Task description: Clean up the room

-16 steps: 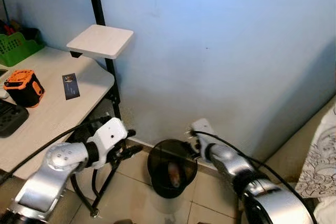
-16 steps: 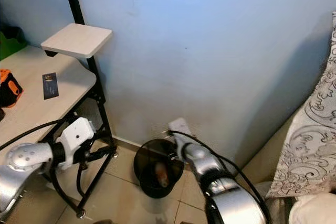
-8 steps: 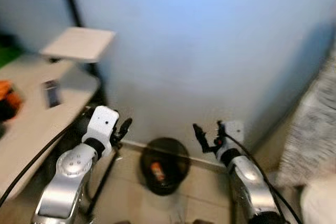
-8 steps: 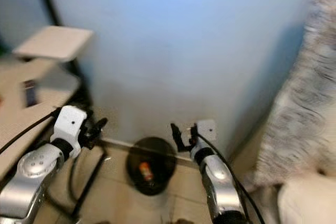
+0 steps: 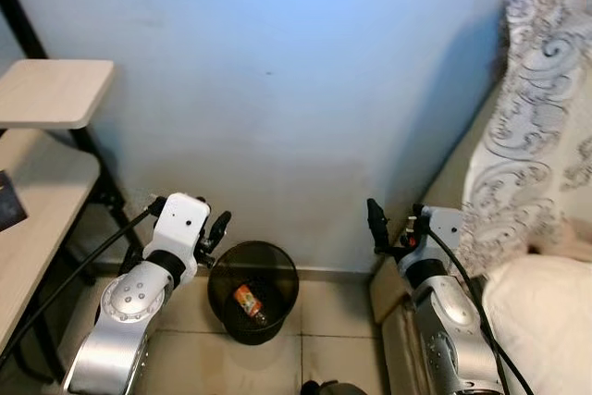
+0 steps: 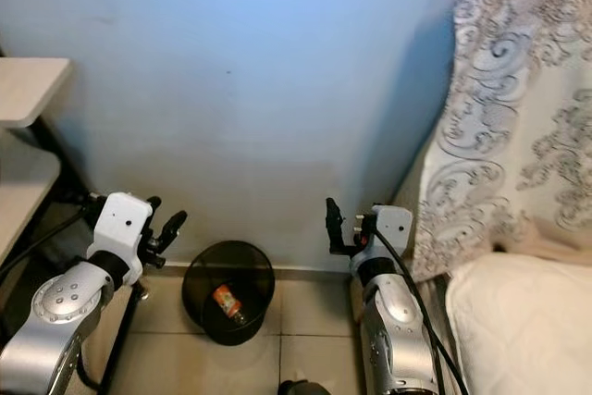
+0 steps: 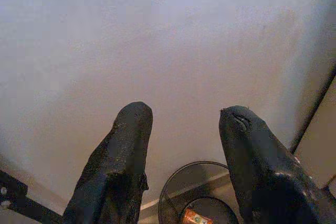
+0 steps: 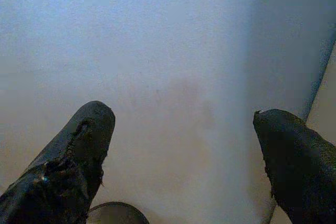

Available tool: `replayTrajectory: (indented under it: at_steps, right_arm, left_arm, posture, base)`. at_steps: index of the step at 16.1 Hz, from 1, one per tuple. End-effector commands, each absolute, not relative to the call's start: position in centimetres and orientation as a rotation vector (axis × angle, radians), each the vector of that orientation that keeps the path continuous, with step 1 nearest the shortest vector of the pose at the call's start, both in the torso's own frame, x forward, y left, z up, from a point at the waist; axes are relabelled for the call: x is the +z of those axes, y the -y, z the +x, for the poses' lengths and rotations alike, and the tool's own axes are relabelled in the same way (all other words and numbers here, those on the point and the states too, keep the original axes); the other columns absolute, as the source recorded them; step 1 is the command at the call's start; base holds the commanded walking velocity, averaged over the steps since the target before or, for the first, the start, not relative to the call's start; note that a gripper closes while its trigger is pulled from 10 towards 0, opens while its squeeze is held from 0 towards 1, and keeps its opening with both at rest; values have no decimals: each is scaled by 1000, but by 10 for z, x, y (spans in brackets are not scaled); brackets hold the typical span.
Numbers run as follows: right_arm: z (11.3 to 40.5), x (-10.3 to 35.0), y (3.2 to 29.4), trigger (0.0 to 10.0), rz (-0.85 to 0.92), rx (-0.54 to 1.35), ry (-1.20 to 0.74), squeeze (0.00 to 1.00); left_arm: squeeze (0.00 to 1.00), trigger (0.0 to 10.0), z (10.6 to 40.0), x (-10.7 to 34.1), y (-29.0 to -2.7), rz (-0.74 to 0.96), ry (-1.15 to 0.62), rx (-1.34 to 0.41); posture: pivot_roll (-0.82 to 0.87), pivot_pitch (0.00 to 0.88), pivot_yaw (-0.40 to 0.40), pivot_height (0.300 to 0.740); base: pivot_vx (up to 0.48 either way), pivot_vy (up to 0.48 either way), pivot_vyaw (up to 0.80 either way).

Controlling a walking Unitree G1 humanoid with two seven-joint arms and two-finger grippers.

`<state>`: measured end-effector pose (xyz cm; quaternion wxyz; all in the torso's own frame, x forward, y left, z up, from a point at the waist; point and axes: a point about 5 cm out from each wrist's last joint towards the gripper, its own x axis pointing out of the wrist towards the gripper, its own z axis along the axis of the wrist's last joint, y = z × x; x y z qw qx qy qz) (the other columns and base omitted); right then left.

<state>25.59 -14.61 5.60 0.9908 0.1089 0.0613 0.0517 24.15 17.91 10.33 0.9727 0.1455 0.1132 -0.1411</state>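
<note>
Both pincers are raised in front of the blue wall (image 5: 277, 62), each with its two black fingers spread wide and nothing between them. From the head, the left gripper (image 5: 215, 228) sits just above the left rim of the black mesh bin (image 5: 252, 291), and the right gripper (image 5: 377, 227) is to the bin's right, well apart from it, near the patterned bedding (image 5: 536, 117). Inside the bin lies a small orange item (image 5: 247, 302); it is too small to say what it is. The bin stands on the tiled floor (image 5: 324, 339) against the wall.

The left wrist camera looks past its fingers (image 7: 121, 161) at the wall and catches the bin's rim and the orange item, both cut off at the frame edge. The right wrist camera shows its fingers (image 8: 79, 150) against the wall, with only a sliver of the bin's rim.

A desk (image 5: 37, 210) with a small raised shelf (image 5: 51, 92) is cut off at the left edge.
</note>
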Motion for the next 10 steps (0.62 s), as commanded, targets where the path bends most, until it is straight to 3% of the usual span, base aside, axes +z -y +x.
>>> replayTrajectory:
  at_steps: [1, 10]
  right_arm:
    - [255, 57, 149, 10000, 213, 98, -128, 1000]
    - [261, 54, 140, 10000, 234, 90, -173, 1000]
  left_arm:
    - [0, 10000, 244, 107, -180, 308, -218, -264]
    - [0, 10000, 252, 110, -190, 305, -223, -224]
  posture:
    - [41, 0, -38, 740]
    - [44, 0, -29, 740]
  base:
    - [0, 0, -800]
    - [0, 0, -800]
